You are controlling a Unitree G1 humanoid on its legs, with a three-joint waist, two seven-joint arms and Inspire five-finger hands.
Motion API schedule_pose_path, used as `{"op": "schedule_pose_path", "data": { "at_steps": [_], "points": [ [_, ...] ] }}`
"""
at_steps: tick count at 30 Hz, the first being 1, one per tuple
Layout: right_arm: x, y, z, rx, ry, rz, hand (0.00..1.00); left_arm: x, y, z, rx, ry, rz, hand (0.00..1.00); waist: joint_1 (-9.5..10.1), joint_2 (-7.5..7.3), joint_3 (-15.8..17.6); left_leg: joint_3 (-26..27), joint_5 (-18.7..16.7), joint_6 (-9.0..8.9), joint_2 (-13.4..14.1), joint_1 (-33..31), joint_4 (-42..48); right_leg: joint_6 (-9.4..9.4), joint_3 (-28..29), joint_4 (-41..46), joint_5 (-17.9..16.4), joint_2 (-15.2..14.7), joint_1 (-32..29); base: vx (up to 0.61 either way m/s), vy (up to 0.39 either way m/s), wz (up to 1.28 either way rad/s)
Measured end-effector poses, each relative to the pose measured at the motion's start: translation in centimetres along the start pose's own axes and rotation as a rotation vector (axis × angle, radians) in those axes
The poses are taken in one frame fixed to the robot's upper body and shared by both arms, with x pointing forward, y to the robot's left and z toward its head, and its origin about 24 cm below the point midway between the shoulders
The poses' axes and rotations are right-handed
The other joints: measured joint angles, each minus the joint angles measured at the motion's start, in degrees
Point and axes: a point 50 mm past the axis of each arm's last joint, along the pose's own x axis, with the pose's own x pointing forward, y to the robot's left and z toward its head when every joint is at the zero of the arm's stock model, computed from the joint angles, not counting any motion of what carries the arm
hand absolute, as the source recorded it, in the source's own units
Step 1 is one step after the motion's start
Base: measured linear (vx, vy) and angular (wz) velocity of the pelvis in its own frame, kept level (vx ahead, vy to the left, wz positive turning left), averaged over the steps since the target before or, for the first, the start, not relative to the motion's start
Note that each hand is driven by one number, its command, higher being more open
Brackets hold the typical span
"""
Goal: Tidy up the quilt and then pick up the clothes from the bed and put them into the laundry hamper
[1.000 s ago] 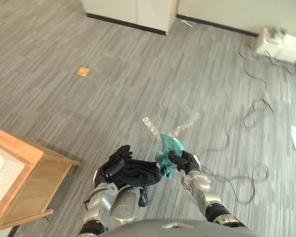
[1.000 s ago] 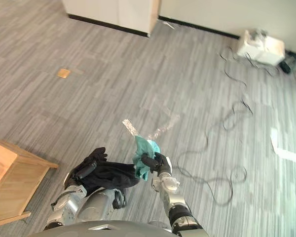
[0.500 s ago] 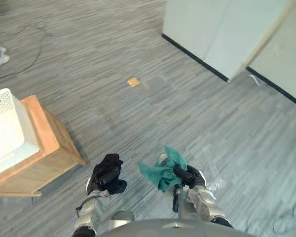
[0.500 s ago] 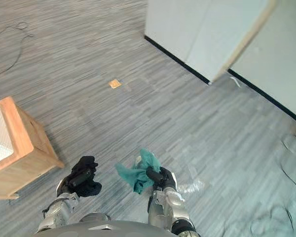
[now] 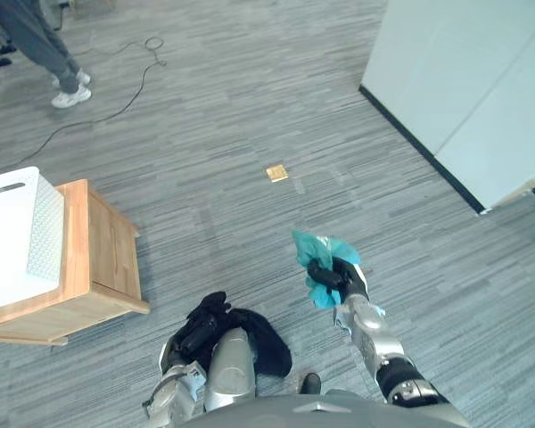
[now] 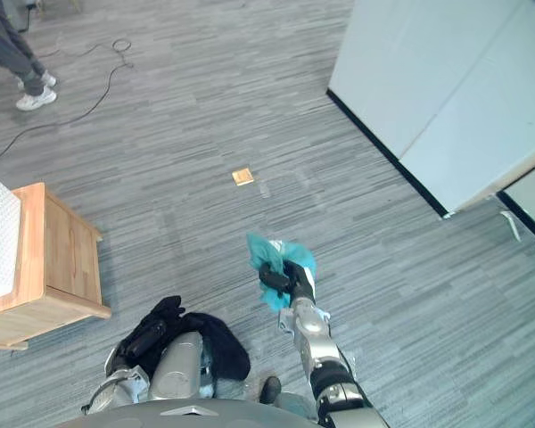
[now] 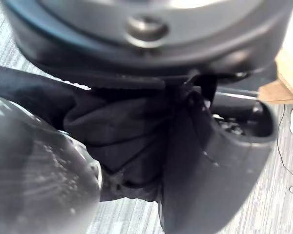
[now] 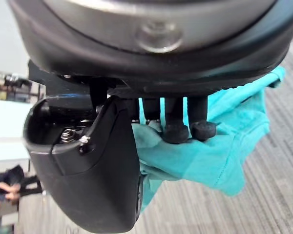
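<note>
Right hand [image 5: 337, 276]: curling tightly round teal cloth [image 5: 310, 250], well right of hamper [image 5: 13, 236]. Left hand [image 5: 201, 328]: gripping black garment [image 5: 266, 346], nearer the hamper (not yet over it). Likely carrying both there; calling for firm grips and lifting trailing cloth above hamper rim before letting go.

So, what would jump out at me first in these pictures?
The crumpled teal cloth, held up over the grey floor in the robot's right hand. Next, the black garment bunched in its left hand, lower down. At far left a white perforated laundry hamper sits on a low wooden stand.
</note>
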Motion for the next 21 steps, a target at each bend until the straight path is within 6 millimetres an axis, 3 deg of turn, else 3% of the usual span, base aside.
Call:
{"op": "schedule_pose_path", "data": {
  "at_steps": [1, 2, 3, 4, 5, 6, 7, 8, 9, 10, 11, 12, 13, 14, 15, 17, 18, 20, 21],
  "points": [
    [0.3, -0.8, 0.6, -0.037, -0.01, 0.004, 0.0, 0.2, 0.1, 0.6, -0.02, -0.015, 0.003, 0.0, -0.56, -0.76, 0.3, 6.1, 4.1, 3.52, -0.2, 0.3, -6.4, 1.48, -2.0, 0.1, -1.9, -0.9, 1.5, 0.58, 0.086, 0.92],
    [0.2, -2.3, 1.4, -0.097, -0.041, 0.006, 0.0, 0.7, 0.4, 1.8, -0.059, -0.053, 0.019, 0.0, -0.67, -2.57, 0.1, 11.7, 4.6, 6.9, -1.4, 1.1, -6.6, 2.93, -4.7, 0.2, -3.1, -2.9, 2.5, 0.6, 0.1, 1.03],
    [-0.5, -2.6, 1.5, -0.082, -0.056, 0.03, 0.0, 0.9, 0.2, 2.3, -0.078, -0.069, 0.018, 0.0, -0.7, -2.95, 0.1, 13.0, 4.5, 7.84, -1.9, 1.0, -6.3, 3.46, -6.0, 0.5, -3.0, -3.4, 2.7, 0.61, 0.131, 0.96],
    [-1.7, -3.3, 2.0, -0.069, -0.118, 0.022, 0.0, 1.0, 0.1, 2.5, -0.117, -0.083, 0.026, 0.0, -0.55, -3.08, 0.1, 13.5, 2.8, 10.43, -2.5, 1.3, -5.7, 4.72, -7.4, 1.0, -2.2, -3.7, 3.4, 0.53, 0.147, 0.79],
    [-3.6, -2.8, 2.1, -0.023, -0.184, 0.03, 0.0, 0.9, 0.8, 2.8, -0.14, -0.097, 0.051, 0.0, -0.76, -3.58, -0.1, 12.8, 0.6, 11.47, -3.5, 2.8, -5.3, 6.53, -8.5, 2.6, -1.0, -3.9, 5.1, 0.54, 0.157, 0.67],
    [-4.4, -2.1, 2.0, -0.017, -0.203, 0.044, 0.0, 0.7, 1.4, 2.9, -0.136, -0.105, 0.072, 0.0, -1.03, -3.8, -0.2, 12.1, -0.1, 11.37, -3.9, 3.8, -5.3, 6.78, -8.8, 5.4, -0.9, -4.3, 5.0, 0.56, 0.181, 0.61],
    [-5.5, -0.5, 1.5, -0.037, -0.214, 0.077, 0.0, 0.4, 2.0, 3.0, -0.135, -0.117, 0.096, 0.0, -1.75, -4.04, -0.3, 10.5, -1.2, 10.78, -4.2, 6.7, -6.3, 8.53, -9.7, 14.7, 0.5, -5.4, 3.6, 0.54, 0.187, 0.67],
    [-6.1, 1.2, 0.8, -0.057, -0.198, 0.125, 0.0, 0.0, 2.2, 3.1, -0.132, -0.132, 0.107, 0.0, -2.58, -4.43, -0.7, 8.1, -1.7, 9.89, -5.4, 9.9, -8.9, 8.62, -9.4, 26.1, 4.7, -6.9, 0.3, 0.54, 0.195, 0.77],
    [-6.3, 1.8, 0.5, -0.062, -0.19, 0.142, 0.0, 0.0, 1.8, 3.2, -0.122, -0.137, 0.094, 0.0, -2.82, -4.51, -1.0, 5.8, -2.0, 9.36, -6.1, 11.5, -11.0, 7.6, -8.5, 32.7, 7.6, -7.7, -2.3, 0.53, 0.119, 1.12],
    [-6.4, 3.0, 0.2, -0.052, -0.178, 0.188, 0.0, 0.2, 1.0, 3.5, -0.094, -0.142, 0.069, 0.0, -3.7, -4.76, -1.4, 1.7, -2.1, 8.08, -8.1, 13.8, -14.6, 6.15, -6.0, 46.7, 8.2, -9.4, -8.2, 0.5, 0.016, 1.59],
    [-6.4, 3.8, 0.1, -0.048, -0.173, 0.217, 0.0, 0.3, -0.1, 3.4, -0.065, -0.136, 0.041, 0.0, -4.73, -5.02, -1.6, -2.5, -2.0, 8.03, -9.6, 16.3, -16.4, 4.52, -4.3, 55.7, 5.3, -10.1, -12.3, 0.5, -0.041, 1.79],
    [-6.4, 4.0, 0.0, -0.046, -0.169, 0.224, 0.0, 0.3, -0.6, 3.2, -0.051, -0.129, 0.027, 0.0, -5.52, -4.49, -1.6, -4.8, -2.0, 8.03, -9.9, 17.8, -16.9, 3.49, -4.4, 58.1, 4.0, -10.1, -13.5, 0.5, -0.081, 2.05],
    [-6.5, 4.4, -0.1, -0.035, -0.166, 0.229, 0.0, 0.3, -1.4, 2.7, -0.014, -0.116, 0.006, 0.0, -6.38, -3.13, -1.7, -9.2, -2.0, 7.99, -10.1, 20.8, -18.6, 0.44, -4.7, 59.7, 1.7, -9.8, -15.9, 0.5, -0.106, 1.98],
    [-6.5, 4.6, 0.0, -0.037, -0.172, 0.235, 0.0, 0.2, -1.8, 2.5, 0.001, -0.114, -0.004, 0.0, -7.23, -2.23, -2.2, -13.2, -2.0, 7.94, -10.2, 23.0, -20.0, -0.7, -4.1, 58.7, -0.9, -9.6, -19.3, 0.48, -0.125, 1.89],
    [-6.4, 4.7, 0.2, -0.04, -0.178, 0.237, 0.0, 0.2, -2.0, 2.4, 0.006, -0.113, -0.006, 0.0, -7.47, -2.15, -2.2, -14.9, -2.0, 7.93, -10.1, 23.9, -20.3, -0.61, -3.4, 57.3, -2.3, -9.3, -20.9, 0.46, -0.181, 1.77],
    [-6.5, 4.9, 0.5, -0.048, -0.205, 0.243, 0.0, 0.2, -2.1, 2.3, 0.017, -0.113, 0.002, 0.0, -8.51, -1.87, -2.1, -21.7, -2.1, 7.67, -9.0, 26.7, -20.4, -0.37, 1.7, 45.2, -5.2, -6.7, -26.7, 0.47, -0.257, 1.7],
    [-6.5, 5.0, 0.6, -0.051, -0.213, 0.246, 0.0, 0.1, -2.0, 2.4, 0.027, -0.116, 0.012, 0.0, -8.84, -1.49, -2.0, -23.1, -2.3, 7.2, -8.2, 27.2, -20.4, 0.07, 3.3, 40.6, -5.0, -5.7, -27.8, 0.48, -0.321, 1.62],
    [-6.5, 5.2, 0.9, -0.059, -0.233, 0.254, 0.0, 0.2, -1.8, 2.6, 0.048, -0.135, 0.027, 0.0, -9.14, -1.13, -2.1, -27.1, -3.5, 4.53, -6.4, 28.4, -20.4, 3.19, 9.3, 24.0, -1.9, -3.5, -30.1, 0.43, -0.339, 1.39],
    [-6.6, 5.5, 1.1, -0.066, -0.242, 0.268, 0.0, 0.1, -1.7, 2.7, 0.052, -0.146, 0.03, 0.0, -9.21, -1.89, -2.5, -29.4, -4.8, 1.59, -5.8, 29.2, -20.3, 5.18, 13.4, 11.6, 3.9, -3.8, -29.4, 0.63, -0.559, 1.64]
  ]
}}
